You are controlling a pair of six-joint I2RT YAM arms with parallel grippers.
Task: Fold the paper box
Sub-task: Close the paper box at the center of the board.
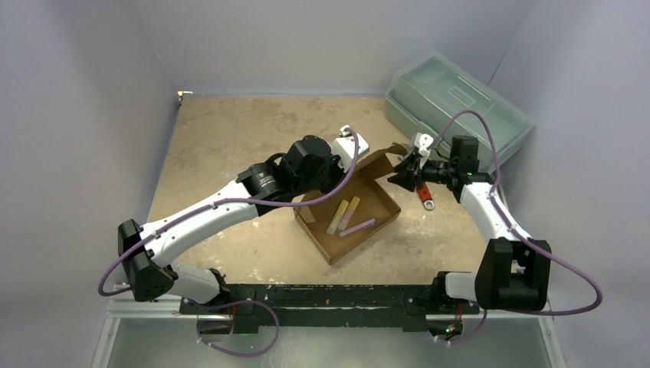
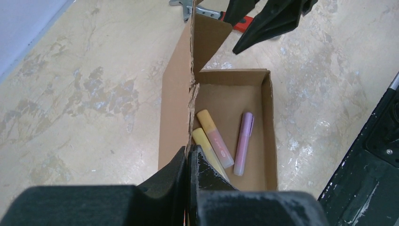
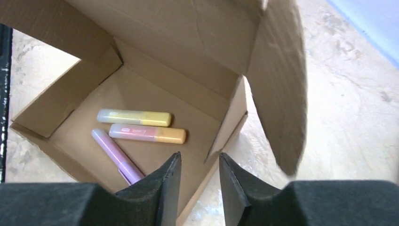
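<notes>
Paper box [image 1: 379, 201]: sits mid-table [image 1: 230, 138], turned diagonally, tray walls standing and the top open. The lid panel is raised along the far side, and one side flap [image 3: 277, 94] hangs loose at the end nearest the right arm.

Contents: three highlighters lying flat on the box floor, one yellow [image 3: 134, 117], one orange [image 3: 148, 134] and one purple [image 3: 115, 155]. The yellow and orange lie side by side, with the purple just beside them.

Left gripper [image 2: 189, 157]: fingers pressed fully together on the top edge of the raised cardboard panel, pinching it.

Right gripper [image 3: 198, 156]: fingers partly apart with a clear gap and nothing clamped. It hovers over the box's right end wall.

Surroundings: a red-handled tool [image 1: 423, 195] lies on the table beneath the right wrist. A translucent plastic toolbox [image 1: 460, 107] stands in the far right corner, well apart from the box.
</notes>
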